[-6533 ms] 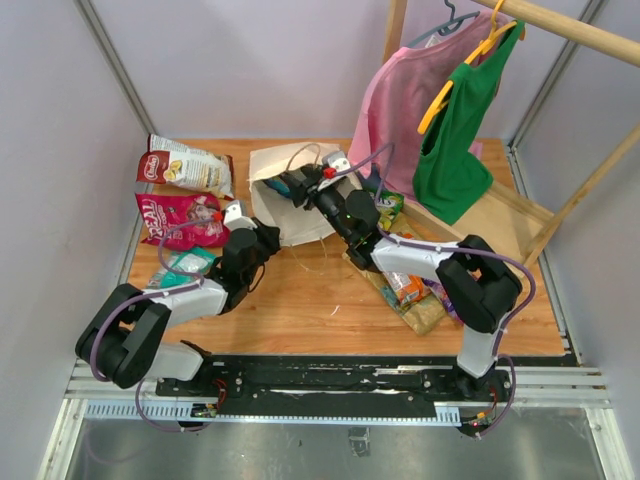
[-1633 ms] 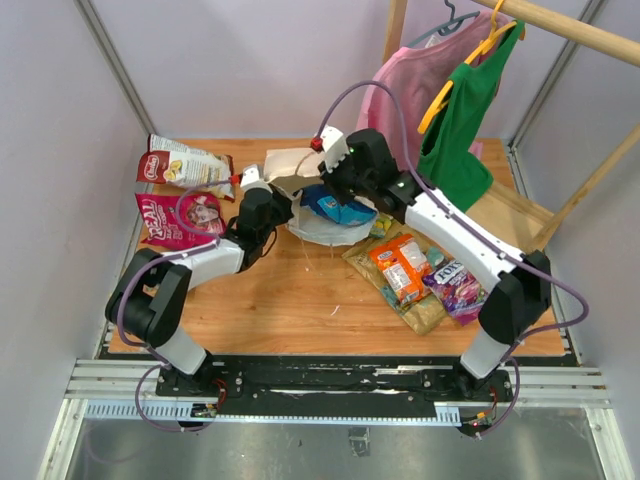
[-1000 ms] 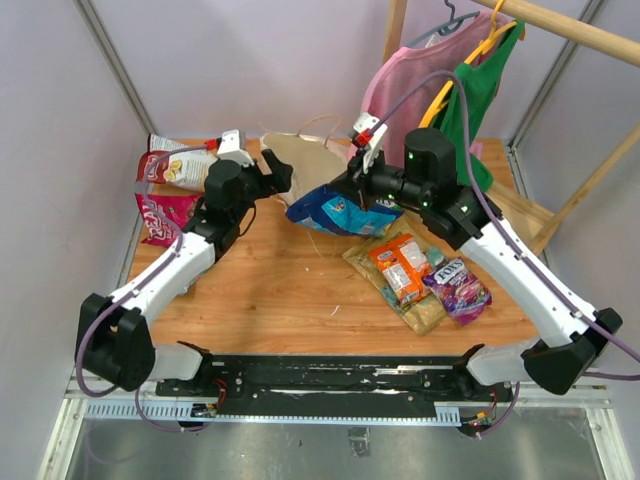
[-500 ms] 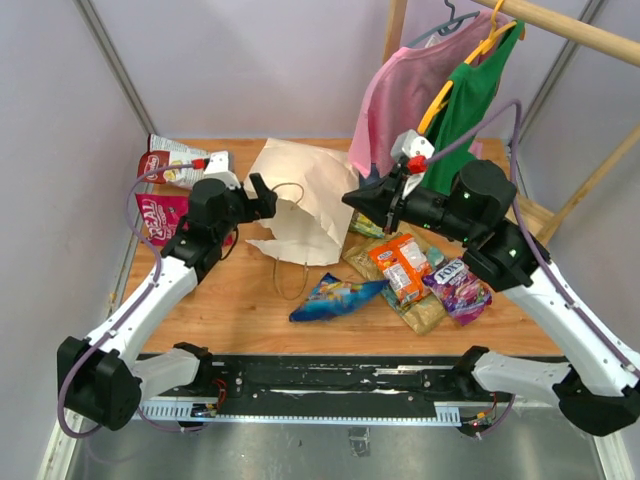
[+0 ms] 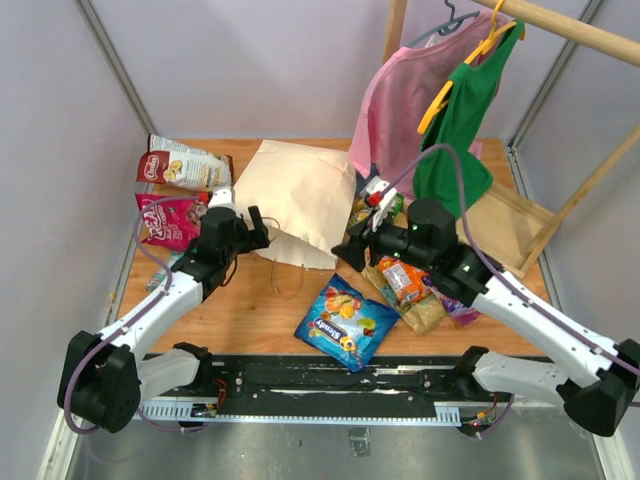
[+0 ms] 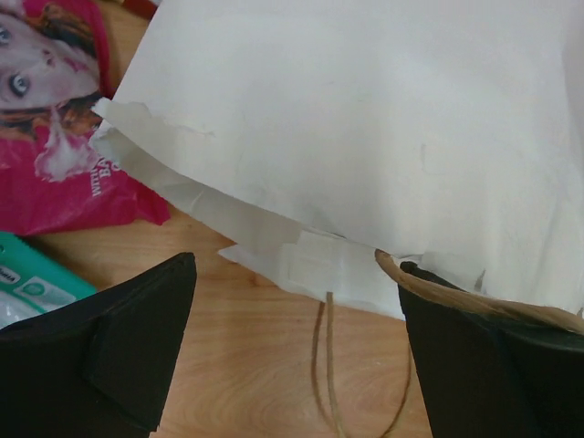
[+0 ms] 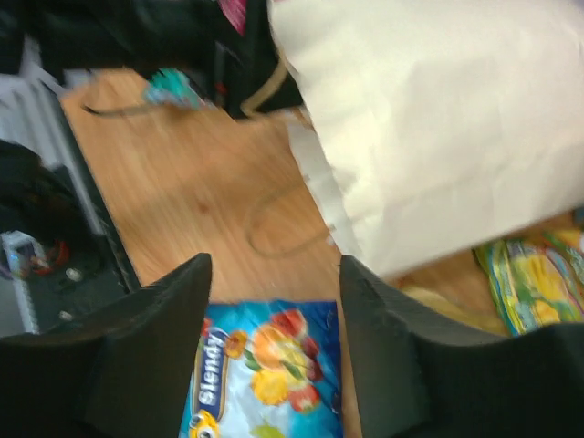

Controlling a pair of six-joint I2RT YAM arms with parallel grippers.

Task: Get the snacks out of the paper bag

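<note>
The paper bag point(image 5: 295, 195) lies flat on the table at the back, mouth toward me, one loop handle point(image 6: 324, 365) on the wood. A blue snack packet point(image 5: 345, 327) lies by itself near the front edge. My left gripper point(image 5: 258, 228) is open at the bag's mouth edge point(image 6: 297, 274), with the other handle draped over its right finger point(image 6: 456, 297). My right gripper point(image 5: 345, 248) hangs open and empty above the blue packet point(image 7: 265, 365), beside the bag point(image 7: 438, 119).
A red-white packet point(image 5: 185, 165), a magenta packet point(image 5: 175, 218) and a teal packet point(image 6: 27, 283) lie at the left. Orange point(image 5: 400, 278), purple point(image 5: 455, 305), tan point(image 5: 420, 312) and green-yellow point(image 5: 365, 215) packets lie under the right arm. Pink and green shirts point(image 5: 455, 130) hang back right.
The blue packet has left my right gripper and landed near the front edge. The right gripper opened and moved sideways. The bag dropped flat, and my left gripper opened at its mouth.
</note>
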